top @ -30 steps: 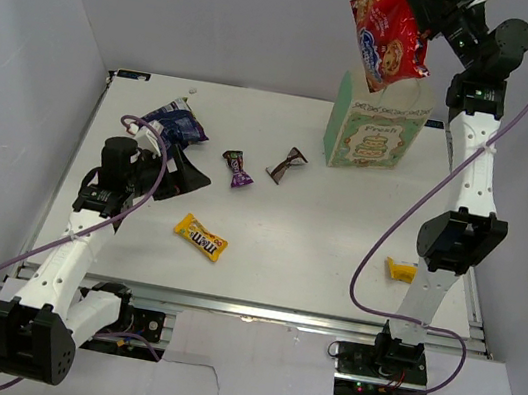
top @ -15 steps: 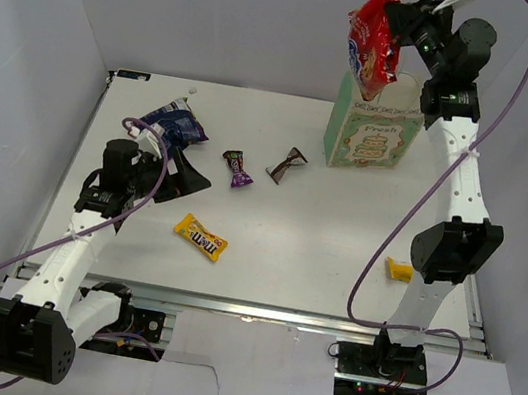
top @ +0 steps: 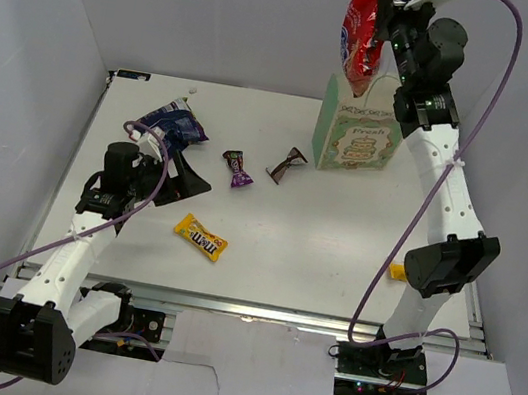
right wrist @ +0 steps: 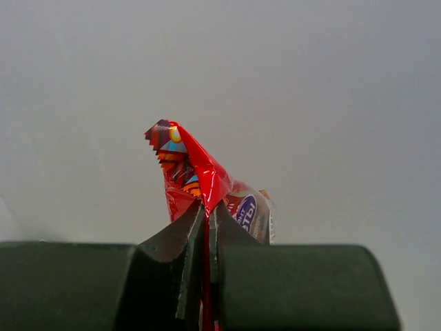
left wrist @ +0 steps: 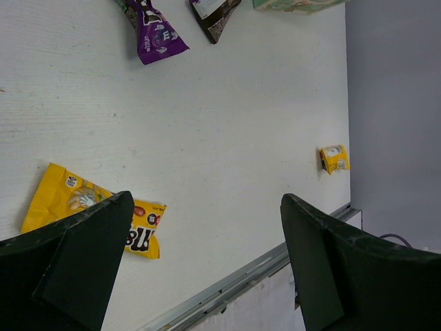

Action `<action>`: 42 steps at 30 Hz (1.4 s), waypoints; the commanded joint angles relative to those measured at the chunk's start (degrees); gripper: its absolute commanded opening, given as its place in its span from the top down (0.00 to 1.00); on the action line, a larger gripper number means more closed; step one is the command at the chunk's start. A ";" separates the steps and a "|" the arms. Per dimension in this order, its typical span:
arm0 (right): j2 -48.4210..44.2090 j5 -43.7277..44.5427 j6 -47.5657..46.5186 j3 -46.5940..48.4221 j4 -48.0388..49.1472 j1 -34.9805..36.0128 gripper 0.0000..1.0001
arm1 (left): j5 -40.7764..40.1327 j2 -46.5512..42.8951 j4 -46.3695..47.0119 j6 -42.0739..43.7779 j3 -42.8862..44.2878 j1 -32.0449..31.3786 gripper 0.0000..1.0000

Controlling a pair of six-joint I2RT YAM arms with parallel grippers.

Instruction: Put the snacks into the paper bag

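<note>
The paper bag (top: 360, 138) stands upright on the table (top: 318, 237). The right claw (top: 390, 4) is high above it, shut tight on the top seam of the red bag (top: 363, 27). In the right wrist view the claw's (right wrist: 205, 214) jaws pinch the crinkled red bag (right wrist: 200, 169) between them. The red bag hangs edge-on straight over the paper bag's open top, its lower end at the rim; whether it is already inside I cannot tell.

The brown candy (top: 287, 165) lies just left of the paper bag, and the purple candy (top: 239, 169) a little farther left. The blue bag (top: 173, 122) is well to the left. The left claw (top: 180, 165) is just beside the blue bag, jaws spread wide and empty. The M&M's packet (top: 201, 237) lies left of the paper bag and nearer the arm bases. The yellow bar (top: 398, 272) lies well on the near side of the paper bag.
</note>
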 commanded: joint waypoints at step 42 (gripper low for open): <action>-7.82 38.35 -34.67 -15.45 43.04 9.25 0.92 | 2.04 -3.04 3.51 -0.45 -3.84 0.01 0.02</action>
